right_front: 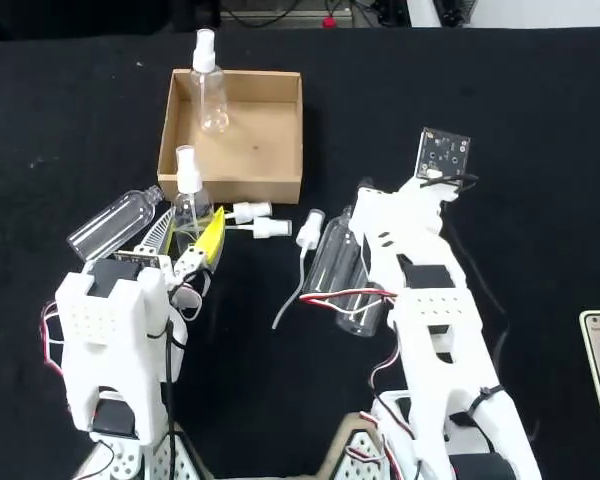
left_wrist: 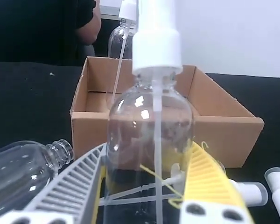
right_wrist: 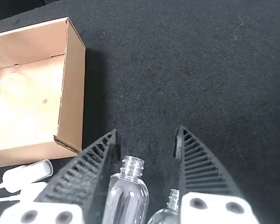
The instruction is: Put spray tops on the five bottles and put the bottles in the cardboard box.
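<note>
Fingers [right_front: 212, 238] of the left gripper [right_front: 190, 225] are clamping a capped bottle [right_front: 190, 195] upright in the high view, just in front of the near wall of the cardboard box [right_front: 235, 187]. The step in hand is therefore looking like the carrying of this finished bottle into the box, where a boxed bottle [right_front: 211, 95], also capped, is standing near the far wall. The next move, as I judge it, is calling for a lift that clears the wall, a short reach forward and a gentle release onto bare floor without knocking the boxed bottle. An open-necked bottle [right_front: 115, 222] is lying on the black table [right_front: 500, 110] left of the held one, and two loose spray tops [right_front: 252, 212] are lying just beside the box's near right corner. A third top [right_front: 308, 232] is lying close by with its tube trailing, and two more bottles [right_front: 340, 275] are lying partly under the right arm, so three bottles seem to be waiting for tops. In the left wrist view the grey and yellow fingers [left_wrist: 205, 177] are pressing on either side of the capped bottle [left_wrist: 149, 135], which is showing clear and empty, round-shouldered, with a white top seated on its neck and a thin tube hanging down inside; the box [left_wrist: 214, 135] is sitting right behind it. In the right wrist view the right gripper [right_wrist: 147, 135] is hanging with its fingers partly open, holding nothing, above the neck of one topless bottle [right_wrist: 130, 186], with the box's corner [right_wrist: 71, 93] lying off to one side.
</note>
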`<state>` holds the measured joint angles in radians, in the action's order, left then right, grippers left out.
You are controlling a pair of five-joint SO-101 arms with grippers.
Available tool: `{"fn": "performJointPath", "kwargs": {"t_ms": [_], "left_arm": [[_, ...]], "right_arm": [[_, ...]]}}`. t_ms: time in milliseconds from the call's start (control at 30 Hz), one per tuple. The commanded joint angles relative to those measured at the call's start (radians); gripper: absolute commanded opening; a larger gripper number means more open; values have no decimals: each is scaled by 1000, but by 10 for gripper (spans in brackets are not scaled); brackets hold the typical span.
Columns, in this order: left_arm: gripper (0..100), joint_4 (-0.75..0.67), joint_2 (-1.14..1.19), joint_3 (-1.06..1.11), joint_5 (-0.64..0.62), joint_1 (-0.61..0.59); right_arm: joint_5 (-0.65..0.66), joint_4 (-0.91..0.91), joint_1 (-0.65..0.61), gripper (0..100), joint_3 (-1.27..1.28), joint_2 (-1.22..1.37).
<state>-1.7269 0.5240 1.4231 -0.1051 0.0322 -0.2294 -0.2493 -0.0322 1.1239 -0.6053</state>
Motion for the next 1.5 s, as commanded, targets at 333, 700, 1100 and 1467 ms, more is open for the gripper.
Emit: {"fn": "performJointPath", "kwargs": {"t_ms": [333, 700, 1100, 1467], "left_arm": [[263, -11, -21, 24, 8, -8], [257, -11, -21, 15, 9, -8], [261, -11, -23, 35, 9, -13], [355, -8, -112, 15, 9, -15]], "right_arm": [[-8, 25, 14, 194, -53, -5], [-8, 25, 17, 194, -53, -5], [-8, 25, 17, 194, -53, -5], [-8, 26, 17, 194, -53, -5]]}}
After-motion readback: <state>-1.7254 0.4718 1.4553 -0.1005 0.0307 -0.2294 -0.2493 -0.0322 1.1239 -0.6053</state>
